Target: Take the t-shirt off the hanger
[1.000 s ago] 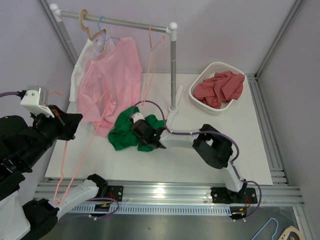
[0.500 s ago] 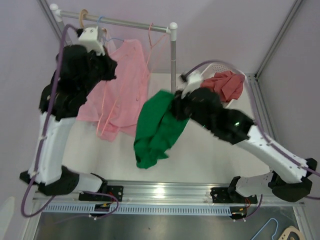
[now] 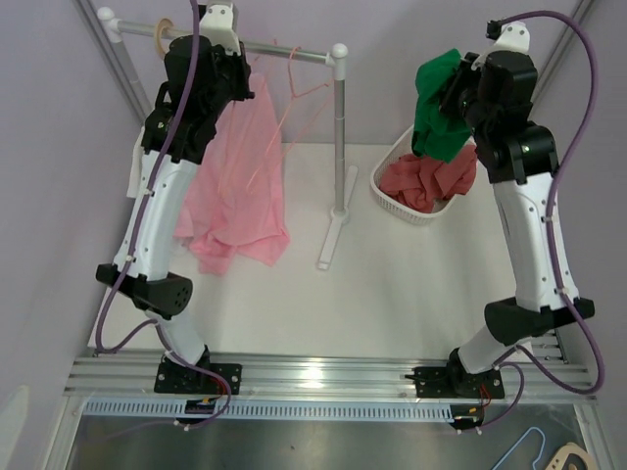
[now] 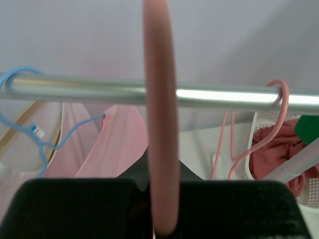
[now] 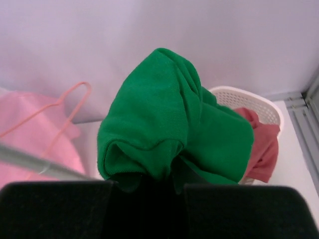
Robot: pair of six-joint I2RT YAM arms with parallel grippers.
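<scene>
My right gripper (image 3: 458, 90) is shut on a bunched green t-shirt (image 3: 436, 113) and holds it high in the air above the white basket (image 3: 390, 188); in the right wrist view the shirt (image 5: 174, 119) bulges out of the gripper (image 5: 147, 191). My left gripper (image 3: 227, 54) is raised at the metal clothes rail (image 3: 284, 47). It is shut on a bare pink hanger (image 4: 159, 124), which stands upright between the jaws and crosses in front of the rail (image 4: 99, 92).
A pink t-shirt (image 3: 240, 176) hangs from the rail on a blue hanger (image 4: 30, 129), with a white garment (image 3: 137, 171) behind it. An empty pink hanger (image 3: 294, 83) hangs near the rail's right end. A red cloth (image 3: 431, 181) lies in the basket. The rail's post (image 3: 339, 147) stands mid-table.
The right arm lifted the green t-shirt off the table and swung it up and right over the basket. The left arm moved from the left edge across to the rail.
</scene>
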